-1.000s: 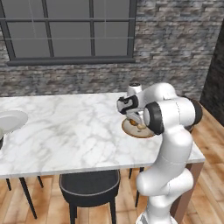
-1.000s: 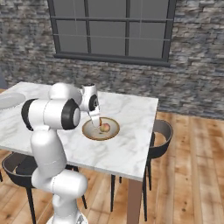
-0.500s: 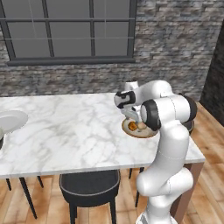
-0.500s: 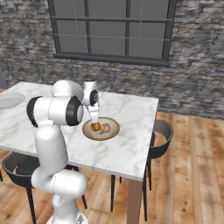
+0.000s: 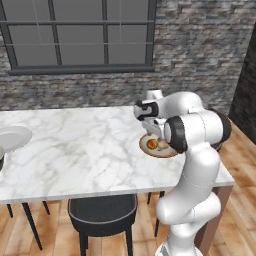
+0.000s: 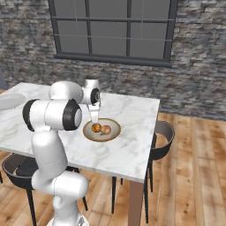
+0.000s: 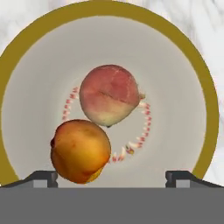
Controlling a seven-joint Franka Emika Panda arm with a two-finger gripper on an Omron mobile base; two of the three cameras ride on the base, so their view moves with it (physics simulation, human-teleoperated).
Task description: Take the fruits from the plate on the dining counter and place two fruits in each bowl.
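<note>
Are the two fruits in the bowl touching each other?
Yes: in the hand view the orange fruit presses against the reddish peach fruit inside the bowl.

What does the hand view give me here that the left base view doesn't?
Hand view alone: the ring of small red marks on the bowl's floor, and the hand with its fingertips wide apart, nothing between them. Left base view alone: the grey-white plate at the counter's far left end, a black stool and the arm above the bowl. Both: the marble dining counter and the bowl, with an orange fruit and a reddish peach fruit lying in it.
</note>
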